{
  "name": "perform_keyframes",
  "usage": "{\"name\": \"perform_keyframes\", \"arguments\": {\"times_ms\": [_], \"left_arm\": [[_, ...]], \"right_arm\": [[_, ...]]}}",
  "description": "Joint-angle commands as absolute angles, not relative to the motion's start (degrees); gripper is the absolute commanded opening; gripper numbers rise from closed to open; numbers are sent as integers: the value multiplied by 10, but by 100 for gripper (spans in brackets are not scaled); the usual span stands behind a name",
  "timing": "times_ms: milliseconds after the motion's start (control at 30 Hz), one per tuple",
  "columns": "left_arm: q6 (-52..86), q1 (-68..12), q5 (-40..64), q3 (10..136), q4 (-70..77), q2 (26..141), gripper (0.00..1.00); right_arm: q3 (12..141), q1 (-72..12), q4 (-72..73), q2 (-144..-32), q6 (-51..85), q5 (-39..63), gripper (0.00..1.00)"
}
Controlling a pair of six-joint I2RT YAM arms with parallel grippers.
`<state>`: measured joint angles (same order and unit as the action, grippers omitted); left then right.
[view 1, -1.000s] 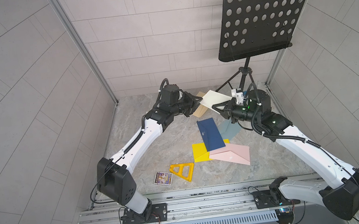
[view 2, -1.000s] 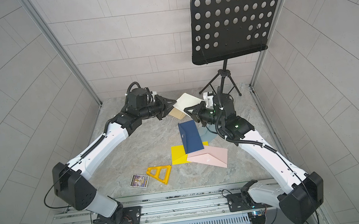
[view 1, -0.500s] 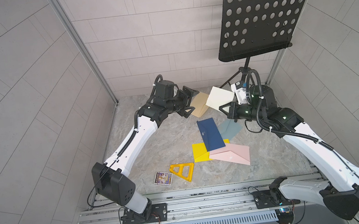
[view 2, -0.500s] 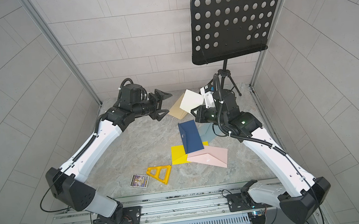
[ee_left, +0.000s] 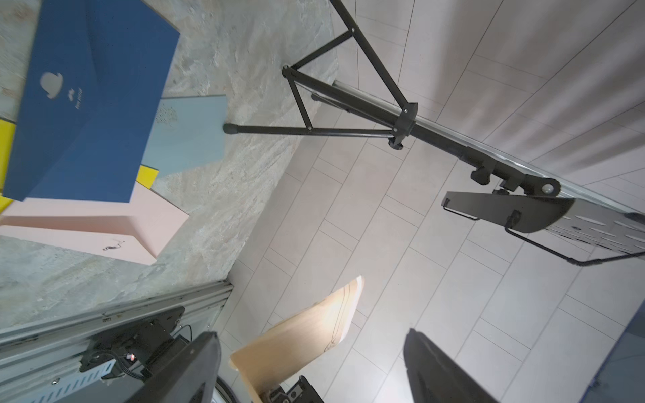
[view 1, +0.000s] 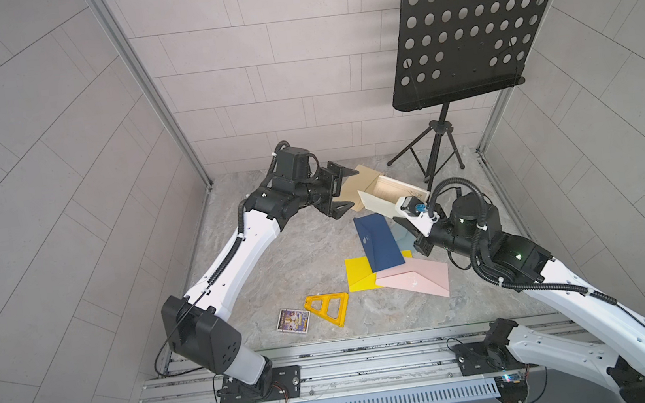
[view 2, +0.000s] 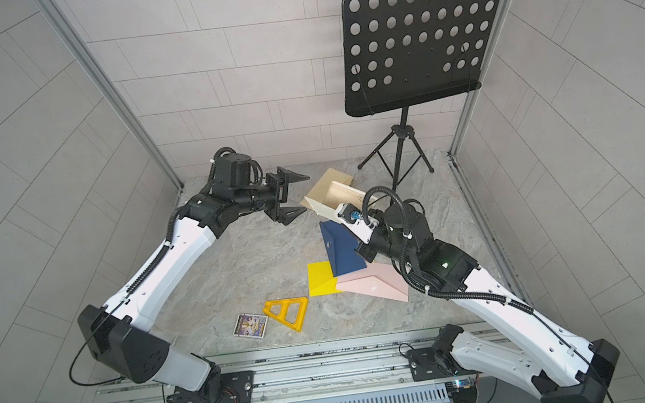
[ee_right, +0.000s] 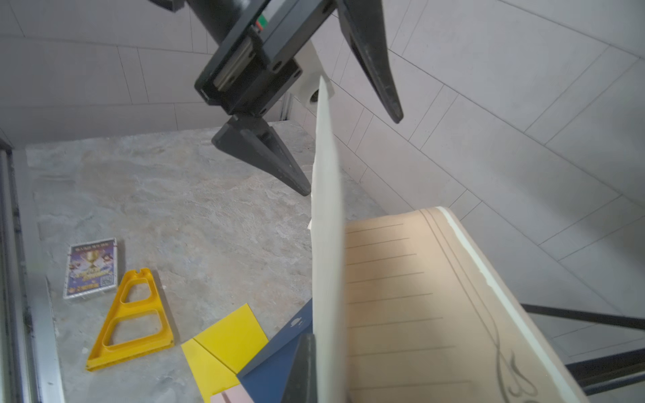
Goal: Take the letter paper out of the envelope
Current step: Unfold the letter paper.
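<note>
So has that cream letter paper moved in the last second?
Yes. The letter paper has come nearer the navy envelope, now nearly meeting its far edge in a top view.

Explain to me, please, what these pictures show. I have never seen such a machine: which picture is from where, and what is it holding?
It is a robot with a left arm and a right arm; each ends in two fingers. Two pictures come from one camera head high above; the two others come from cameras on the wrists, looking along the fingers. The right fingers are shut on the folded, lined letter paper, held up above the table. The left fingers are open and empty. The brown envelope sits beside the paper; nothing grips it. Also there: a dark blue envelope, a light blue envelope, a yellow envelope and a pink envelope overlapping, a yellow plastic triangle, a card pack, and a black music stand at the back.
</note>
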<state>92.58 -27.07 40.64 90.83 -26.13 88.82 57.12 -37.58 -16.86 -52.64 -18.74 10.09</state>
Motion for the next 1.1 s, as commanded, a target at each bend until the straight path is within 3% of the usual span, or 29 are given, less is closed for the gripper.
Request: {"name": "perform_keyframes", "arguments": {"times_ms": [0, 300, 1067], "left_arm": [[928, -272, 461, 897, -241, 881, 84], [882, -272, 495, 835, -258, 848, 83], [880, -283, 508, 803, -210, 840, 59]], "right_arm": [[573, -382, -145, -522, -303, 89, 0], [578, -403, -154, -533, -365, 81, 0], [595, -394, -136, -554, -283, 142, 0]]}}
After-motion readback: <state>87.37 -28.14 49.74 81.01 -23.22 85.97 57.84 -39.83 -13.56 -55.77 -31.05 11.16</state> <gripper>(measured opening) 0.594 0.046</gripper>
